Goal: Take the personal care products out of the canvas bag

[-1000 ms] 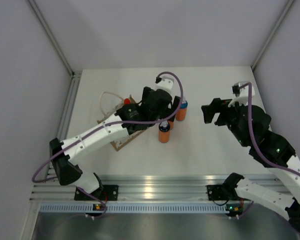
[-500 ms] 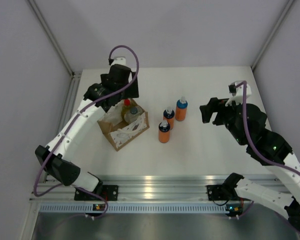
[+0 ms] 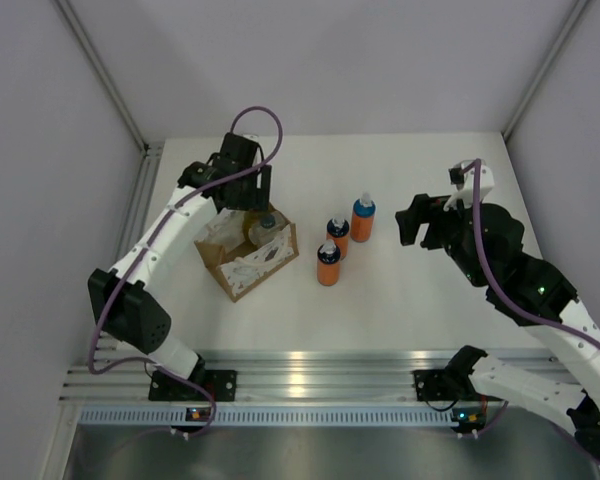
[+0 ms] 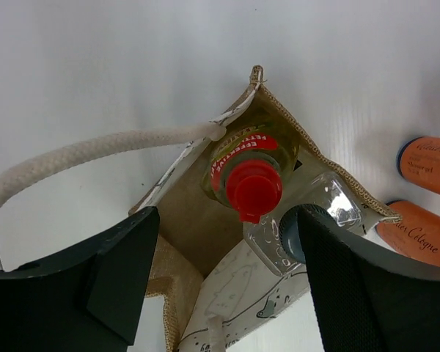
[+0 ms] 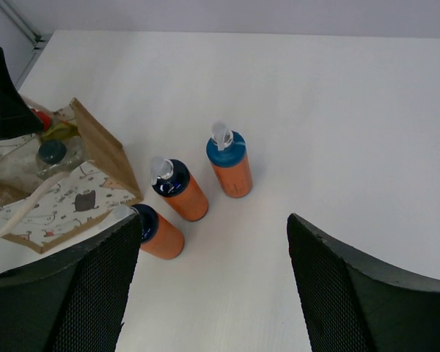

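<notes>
Three orange bottles (image 3: 338, 238) stand upright on the table (image 3: 410, 300), clustered just right of the canvas bag (image 3: 242, 268), apart from it. Two more sit inside the bag: yellow bottle (image 4: 238, 158) with red cap, pale bottle (image 4: 328, 204) with dark cap, side by side. Left gripper (image 4: 224, 257) hovers over the bag mouth, jaws spread, nothing held. Right gripper (image 5: 209, 279) also spread wide, empty, above the table right of the orange bottles.

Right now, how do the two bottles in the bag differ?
Body: the yellow bottle carries a red label; the translucent bottle is pale and clear. Caps: the yellow bottle's is red, the translucent bottle's dark and round. Place: the yellow bottle fills a corner of the canvas bag; the translucent bottle sits beside it, nearer the orange bottles. Both stand cap-up inside the bag.
</notes>
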Robot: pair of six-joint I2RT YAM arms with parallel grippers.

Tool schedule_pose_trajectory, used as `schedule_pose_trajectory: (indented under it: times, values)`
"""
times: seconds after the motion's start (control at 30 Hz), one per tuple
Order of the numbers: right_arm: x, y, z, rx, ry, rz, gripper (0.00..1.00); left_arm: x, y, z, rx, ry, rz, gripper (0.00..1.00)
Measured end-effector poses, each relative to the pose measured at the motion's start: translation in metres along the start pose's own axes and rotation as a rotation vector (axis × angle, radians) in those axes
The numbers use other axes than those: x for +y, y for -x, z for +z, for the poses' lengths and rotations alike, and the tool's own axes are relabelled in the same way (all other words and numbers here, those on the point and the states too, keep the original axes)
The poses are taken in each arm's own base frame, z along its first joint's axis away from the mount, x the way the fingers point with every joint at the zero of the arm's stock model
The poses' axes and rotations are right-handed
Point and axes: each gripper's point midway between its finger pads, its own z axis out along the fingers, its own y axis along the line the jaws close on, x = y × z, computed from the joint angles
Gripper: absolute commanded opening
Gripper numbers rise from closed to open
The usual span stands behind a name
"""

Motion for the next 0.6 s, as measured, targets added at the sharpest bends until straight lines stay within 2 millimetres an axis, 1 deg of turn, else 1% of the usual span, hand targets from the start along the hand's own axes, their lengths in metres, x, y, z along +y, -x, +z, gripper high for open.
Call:
schedule_pose_trajectory:
  times: [0.13,0.17,0.27,0.43,0.6]
  values:
    - [0.0,0.0,0.0,0.001,0.001,0.0,0.77,-0.004,-0.008,0.012,0.044,-0.014,0.028,0.71]
    - [0.0,0.0,0.0,0.001,0.001,-0.001,0.77,-0.005,-0.009,0.014,0.051,-0.017,0.033,0.68]
    - [0.0,0.0,0.0,0.001,0.001,0.0,0.77,-0.007,-0.012,0.019,0.069,-0.022,0.048,0.63]
    - [0.0,0.0,0.0,0.0,0.0,0.0,0.77,-0.008,-0.011,0.021,0.075,-0.03,0.064,0.58]
    - [0.0,0.0,0.0,0.0,0.0,0.0,0.77,-0.011,-0.006,0.018,0.065,-0.046,0.065,0.56]
